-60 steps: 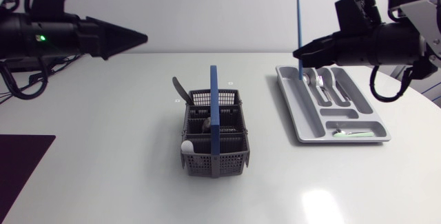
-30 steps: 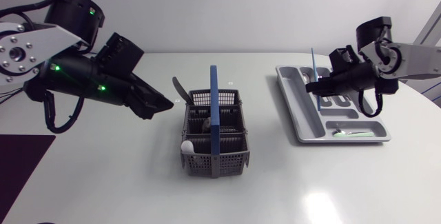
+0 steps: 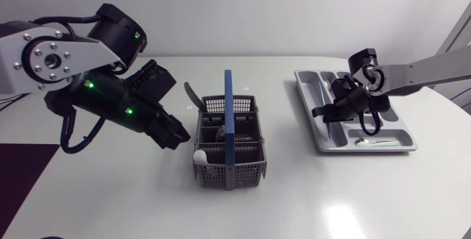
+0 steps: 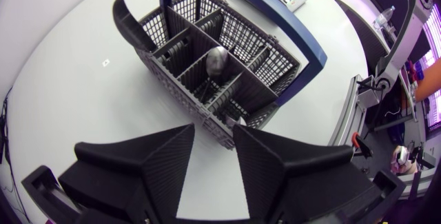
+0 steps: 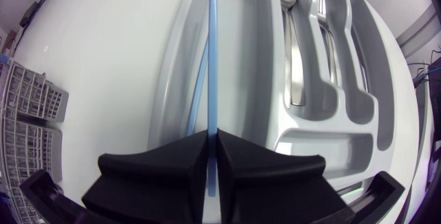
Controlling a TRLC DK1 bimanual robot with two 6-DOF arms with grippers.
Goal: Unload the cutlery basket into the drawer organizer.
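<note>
left gripper (image 4: 213, 131): fingers partly open, just beside the basket (image 3: 213, 171) | right gripper (image 5: 212, 133): pinching a thin blue stick (image 5: 209, 58) | stick: over the organizer (image 5: 172, 79), along its long outer slot

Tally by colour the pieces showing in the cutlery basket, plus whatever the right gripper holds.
Silver spoon: 1
Black utensil: 1
White piece: 1
Blue stick, in the right gripper: 1
Total: 4
</note>
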